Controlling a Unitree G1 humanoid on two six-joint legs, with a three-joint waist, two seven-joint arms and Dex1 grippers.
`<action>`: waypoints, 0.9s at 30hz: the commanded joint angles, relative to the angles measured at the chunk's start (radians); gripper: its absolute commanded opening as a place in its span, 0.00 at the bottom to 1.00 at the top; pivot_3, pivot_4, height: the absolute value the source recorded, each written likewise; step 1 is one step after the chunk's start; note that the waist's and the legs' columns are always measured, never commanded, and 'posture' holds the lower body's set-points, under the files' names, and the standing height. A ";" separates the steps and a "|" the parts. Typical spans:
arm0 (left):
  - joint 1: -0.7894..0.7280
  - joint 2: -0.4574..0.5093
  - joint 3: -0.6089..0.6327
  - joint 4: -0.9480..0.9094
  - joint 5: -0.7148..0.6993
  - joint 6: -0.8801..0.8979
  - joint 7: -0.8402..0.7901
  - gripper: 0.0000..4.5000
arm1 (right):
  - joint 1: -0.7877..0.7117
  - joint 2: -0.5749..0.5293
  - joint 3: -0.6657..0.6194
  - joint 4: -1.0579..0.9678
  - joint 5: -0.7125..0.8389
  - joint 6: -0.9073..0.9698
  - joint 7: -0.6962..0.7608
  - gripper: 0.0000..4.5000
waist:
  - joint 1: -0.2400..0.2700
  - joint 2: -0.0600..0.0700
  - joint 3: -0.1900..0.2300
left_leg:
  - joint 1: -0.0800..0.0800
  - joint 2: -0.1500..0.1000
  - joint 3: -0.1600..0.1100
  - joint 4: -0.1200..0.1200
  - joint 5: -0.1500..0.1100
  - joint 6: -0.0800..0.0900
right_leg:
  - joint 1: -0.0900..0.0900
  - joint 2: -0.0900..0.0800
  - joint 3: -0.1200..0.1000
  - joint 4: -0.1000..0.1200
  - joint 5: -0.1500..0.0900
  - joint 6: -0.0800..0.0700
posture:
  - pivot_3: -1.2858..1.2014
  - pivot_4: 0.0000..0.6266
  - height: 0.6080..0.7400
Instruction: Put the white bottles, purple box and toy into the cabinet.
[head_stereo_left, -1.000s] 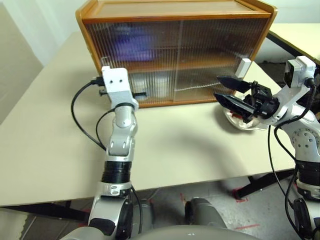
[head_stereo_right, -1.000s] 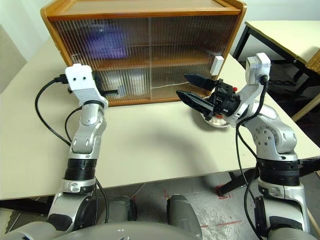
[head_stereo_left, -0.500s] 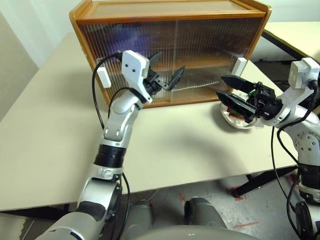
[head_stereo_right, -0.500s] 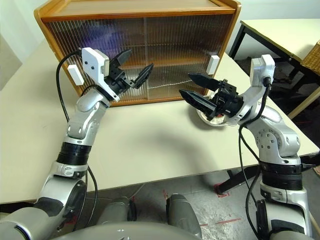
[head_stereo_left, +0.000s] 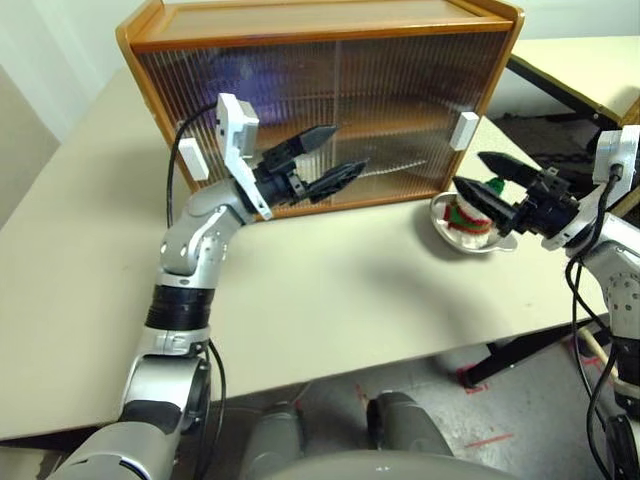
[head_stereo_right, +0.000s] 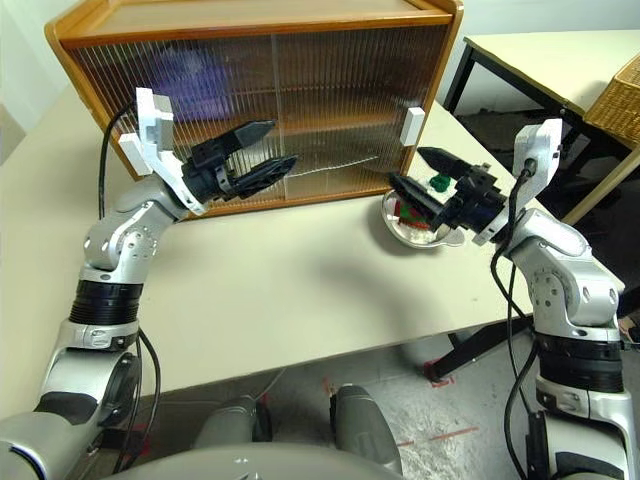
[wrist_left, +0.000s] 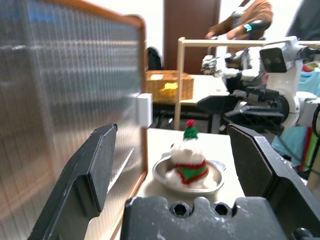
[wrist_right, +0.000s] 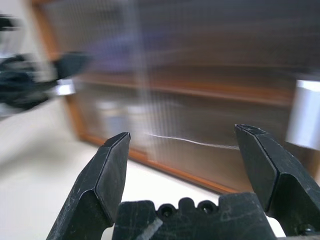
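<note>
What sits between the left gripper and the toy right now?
Nothing but bare table: in the left eye view the stretch from the left gripper to the toy in its metal dish holds nothing.

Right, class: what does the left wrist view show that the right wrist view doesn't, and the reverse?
Left wrist view: the toy sitting in a metal dish, the right gripper open beyond it, and a wicker basket. Right wrist view: the left gripper, and a purple shape behind the door, probably the purple box. Shared: the cabinet's ribbed door and a white handle.
</note>
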 joint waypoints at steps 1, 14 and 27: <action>0.031 0.022 0.013 -0.062 -0.021 0.036 0.009 1.00 | -0.036 0.009 -0.011 0.066 -0.068 -0.066 -0.066 1.00 | 0.000 0.000 0.000 | 0.001 0.000 0.000 0.000 0.000 0.000 | 0.000 0.000 0.000 0.001 0.000 0.000 | 0.50 0.00 1.00; 0.194 -0.019 0.014 -0.269 0.076 -0.001 0.260 1.00 | -0.273 0.053 0.001 0.449 -0.228 -0.235 -0.211 0.53 | 0.007 0.000 0.000 | 0.008 0.001 0.007 -0.001 0.000 0.000 | 0.002 0.000 0.011 0.002 0.001 0.002 | 0.53 0.00 1.00; 0.202 -0.042 0.010 -0.279 0.068 -0.005 0.284 1.00 | -0.396 0.082 0.051 0.614 -0.309 -0.284 -0.241 0.01 | 0.031 0.000 0.000 | 0.009 0.001 0.009 -0.002 0.000 0.000 | 0.002 0.000 0.012 0.002 0.001 0.001 | 0.54 0.00 1.00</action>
